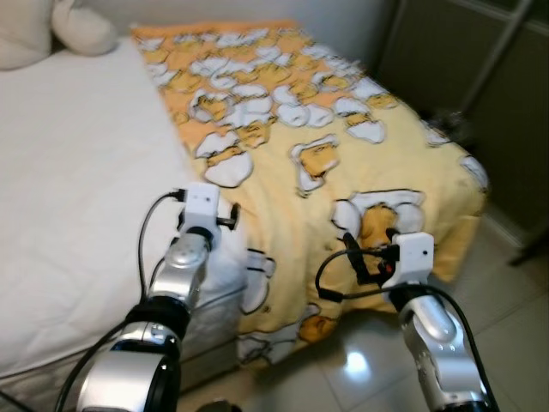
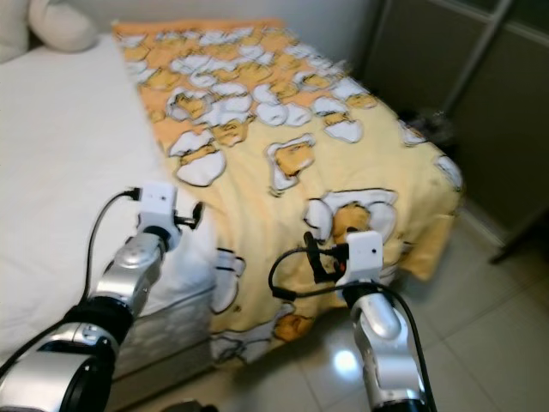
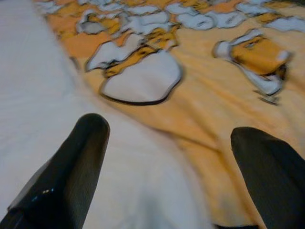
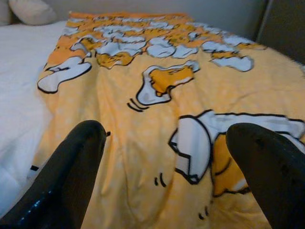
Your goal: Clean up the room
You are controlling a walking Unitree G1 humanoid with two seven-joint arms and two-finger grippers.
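Note:
A yellow blanket (image 1: 292,146) printed with white and orange cartoon figures covers the right half of the bed and hangs over its foot. My left gripper (image 3: 167,157) is open just above the blanket's left edge, where it meets the white sheet (image 1: 77,163). My right gripper (image 4: 167,162) is open too, held over the blanket near the foot corner. Both silver arms reach forward from below, the left arm (image 1: 184,266) and the right arm (image 1: 425,318).
Two white pillows (image 1: 51,30) lie at the head of the bed. A dark wardrobe (image 1: 480,77) with a pale frame stands to the right. Glossy tiled floor (image 1: 360,369) runs along the foot of the bed.

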